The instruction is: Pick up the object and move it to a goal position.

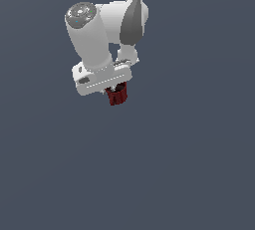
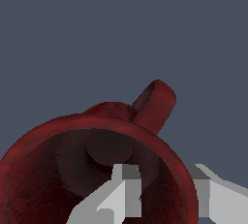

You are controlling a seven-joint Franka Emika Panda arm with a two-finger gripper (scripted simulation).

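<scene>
The object [image 1: 118,97] is a small dark red lumpy item hanging just under the white robot hand in the exterior view. Close up in the wrist view, the object [image 2: 58,140] is hollow like a cup, with a dark inside and a handle-like lug on its outer wall. My gripper [image 1: 116,90] is shut on it. One grey finger [image 2: 127,191] reaches inside the cavity and the other finger [image 2: 209,194] sits outside, so the gripper [image 2: 167,196] pinches the rim wall. Most of the fingers are hidden behind the hand in the exterior view.
Only a uniform dark grey-blue background shows around the arm [image 1: 130,22] in both views. No surface, edge or marker is visible.
</scene>
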